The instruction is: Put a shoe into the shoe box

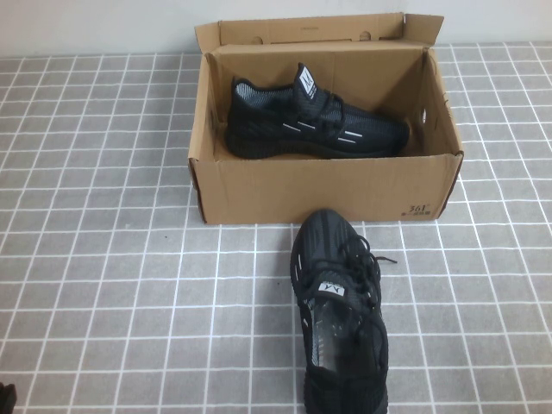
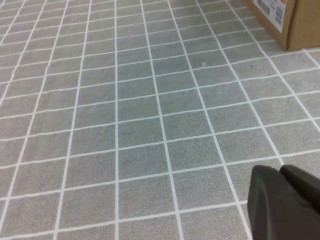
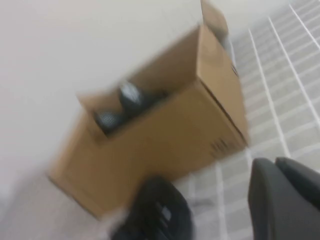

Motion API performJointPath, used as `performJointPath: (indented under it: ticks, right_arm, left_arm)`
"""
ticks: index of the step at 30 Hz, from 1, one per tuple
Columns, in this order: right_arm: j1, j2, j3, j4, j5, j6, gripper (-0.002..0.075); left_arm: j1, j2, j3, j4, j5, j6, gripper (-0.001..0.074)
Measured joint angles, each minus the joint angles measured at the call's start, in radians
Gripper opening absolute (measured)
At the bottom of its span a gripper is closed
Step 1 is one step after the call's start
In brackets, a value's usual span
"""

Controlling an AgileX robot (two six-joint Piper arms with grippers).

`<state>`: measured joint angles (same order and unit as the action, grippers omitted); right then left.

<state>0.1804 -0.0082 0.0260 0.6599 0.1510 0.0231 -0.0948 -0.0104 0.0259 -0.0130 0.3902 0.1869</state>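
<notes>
The brown cardboard shoe box (image 1: 328, 185) stands open at the back middle, with its lid flap up. A black knit sneaker (image 1: 315, 121) with white dashes and a white tongue label lies inside it, toe to the right. Its matching twin (image 1: 338, 310) stands on the table in front of the box, toe toward the box. My left gripper (image 1: 7, 398) sits at the near left corner, shut and empty (image 2: 280, 172). My right gripper (image 3: 277, 167) is out of the high view. It is shut and empty, on the near side of the box (image 3: 165, 150) and twin (image 3: 157, 215).
The table is covered with a grey cloth with a white grid (image 1: 112, 259). A pale wall (image 1: 86, 26) runs behind the box. The left wrist view shows bare cloth and one box corner (image 2: 287, 20).
</notes>
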Motion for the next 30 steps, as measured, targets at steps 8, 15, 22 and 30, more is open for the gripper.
performJointPath:
  ticks: [8, 15, 22, 30]
  right_arm:
    - [0.0, 0.0, -0.006, 0.224, -0.04, 0.0, -0.0016]
    - [0.0, 0.191, -0.259, 0.126, 0.307, 0.0, -0.0016]
    - [0.0, 0.601, -0.569, -0.123, 0.649, -0.088, -0.0016]
    - [0.028, 1.028, -0.83, -0.104, 0.714, -0.343, -0.0016]
  left_arm:
    - [0.0, 0.0, 0.0, 0.0, 0.0, 0.0, -0.0001]
    - [0.0, 0.0, 0.0, 0.0, 0.0, 0.0, -0.0001]
    - [0.0, 0.0, 0.0, 0.0, 0.0, 0.0, -0.0001]
    - [0.0, 0.0, 0.0, 0.0, 0.0, 0.0, -0.0001]
